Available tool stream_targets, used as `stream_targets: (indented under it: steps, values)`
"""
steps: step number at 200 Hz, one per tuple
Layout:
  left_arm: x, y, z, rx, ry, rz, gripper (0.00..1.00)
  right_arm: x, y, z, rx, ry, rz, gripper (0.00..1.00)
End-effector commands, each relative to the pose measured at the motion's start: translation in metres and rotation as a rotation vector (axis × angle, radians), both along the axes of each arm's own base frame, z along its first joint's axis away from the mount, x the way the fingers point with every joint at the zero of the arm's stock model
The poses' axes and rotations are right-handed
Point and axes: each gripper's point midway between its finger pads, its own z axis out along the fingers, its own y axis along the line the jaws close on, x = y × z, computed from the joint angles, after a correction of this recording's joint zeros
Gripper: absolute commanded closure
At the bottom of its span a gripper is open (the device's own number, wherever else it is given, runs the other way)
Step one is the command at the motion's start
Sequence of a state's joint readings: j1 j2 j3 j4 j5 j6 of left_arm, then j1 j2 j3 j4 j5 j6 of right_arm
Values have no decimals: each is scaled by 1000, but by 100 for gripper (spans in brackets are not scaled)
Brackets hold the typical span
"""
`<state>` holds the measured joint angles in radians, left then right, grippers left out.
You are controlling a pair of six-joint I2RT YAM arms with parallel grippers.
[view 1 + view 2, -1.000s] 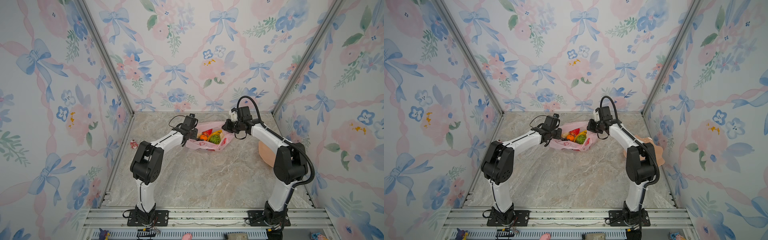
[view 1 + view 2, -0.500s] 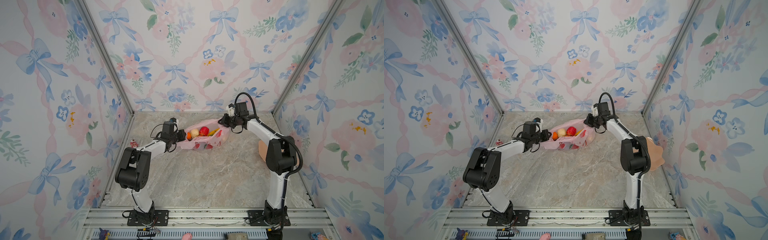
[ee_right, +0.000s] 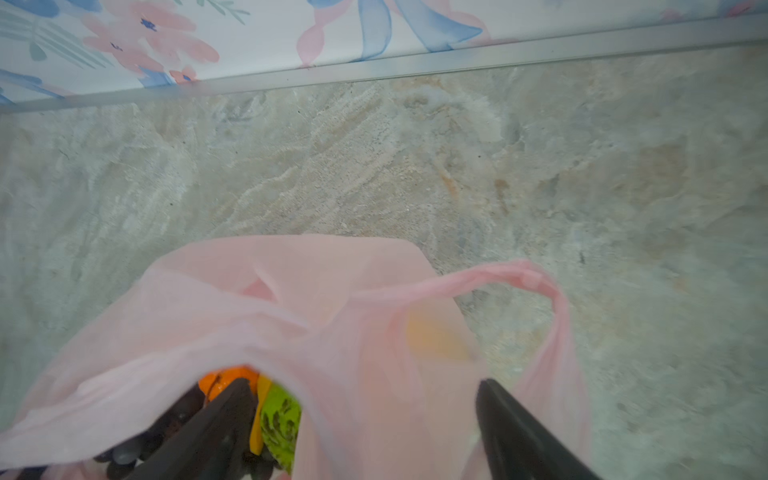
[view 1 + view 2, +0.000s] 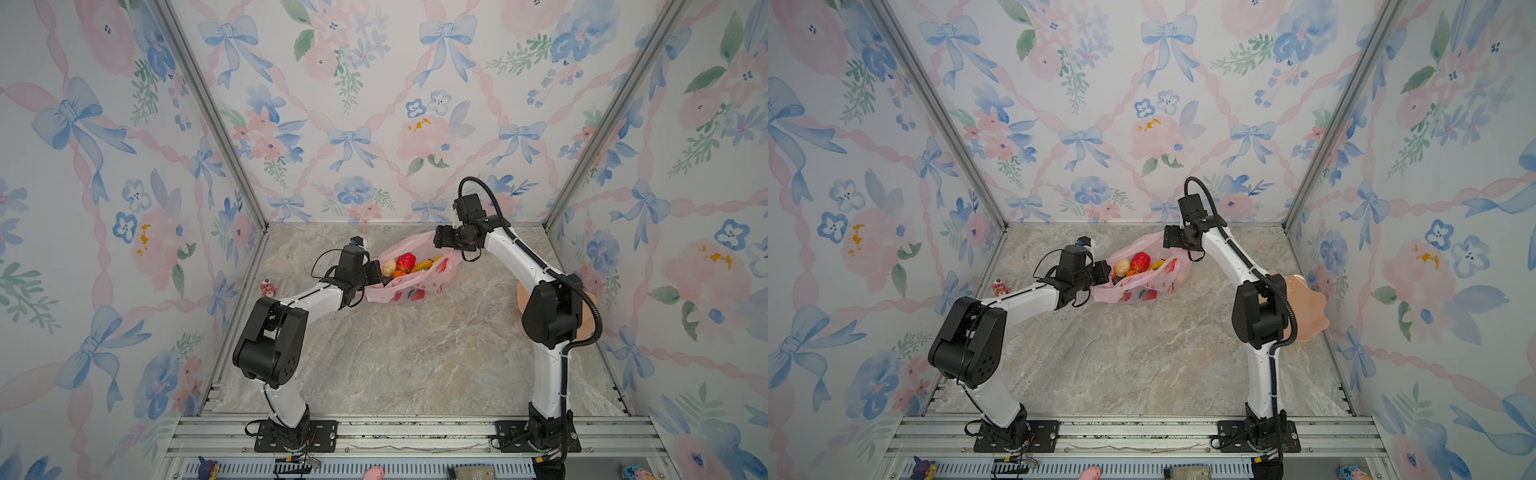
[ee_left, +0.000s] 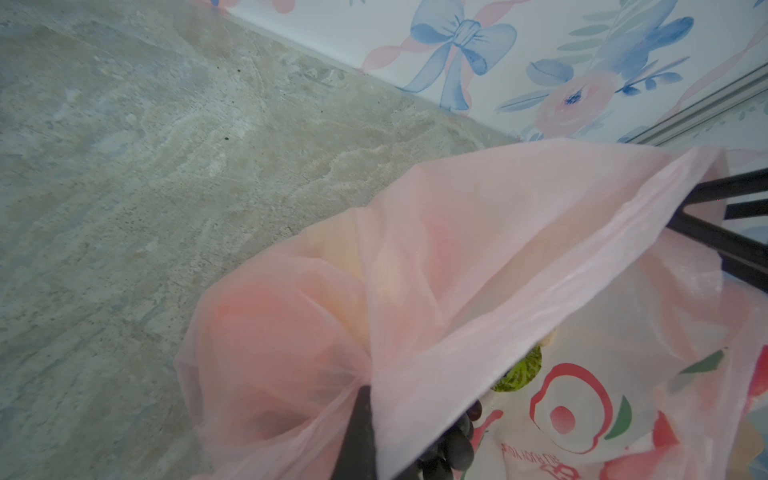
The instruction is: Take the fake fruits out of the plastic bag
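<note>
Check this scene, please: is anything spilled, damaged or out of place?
Nothing is spilled: the fruits sit inside the bag. One odd point: the right tool is open around the bag's edge without gripping it, so only the left tool pinches the bag, and one handle loops free.

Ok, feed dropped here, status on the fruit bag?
Left pincer shut on plastic bag rim. Right pincer open at opposite rim. Fake fruits inside, mouth spread. Figurine, peach plate well aside.
</note>
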<state>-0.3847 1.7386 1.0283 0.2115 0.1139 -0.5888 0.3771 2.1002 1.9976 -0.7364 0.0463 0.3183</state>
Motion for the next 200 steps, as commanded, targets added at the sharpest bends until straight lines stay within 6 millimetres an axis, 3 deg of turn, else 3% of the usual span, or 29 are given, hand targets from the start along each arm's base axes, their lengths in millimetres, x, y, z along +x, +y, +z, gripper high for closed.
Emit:
stream_targets:
  steps: [1,25,78,132,155,184,200]
  values:
    - [0,2,11,34,-38,64,100,-35,-18,30,-244,-34,-25,8]
    - [-4,-5,12,46,-50,74,100,-50,-10,24,-339,-24,-43,5]
    - [-13,-4,9,44,-50,107,100,-64,-5,-20,-390,47,-64,6]
    - [-14,19,-1,19,-13,198,100,-73,-28,-68,-387,146,-84,17]
    - [-13,30,-10,-54,25,221,100,-76,-31,-88,-293,187,-82,35]
    - [-10,45,-14,-116,49,250,100,-71,-38,-94,-187,188,-93,80]
    - [-8,60,-15,-159,52,281,100,-63,-51,-91,-74,165,-134,97]
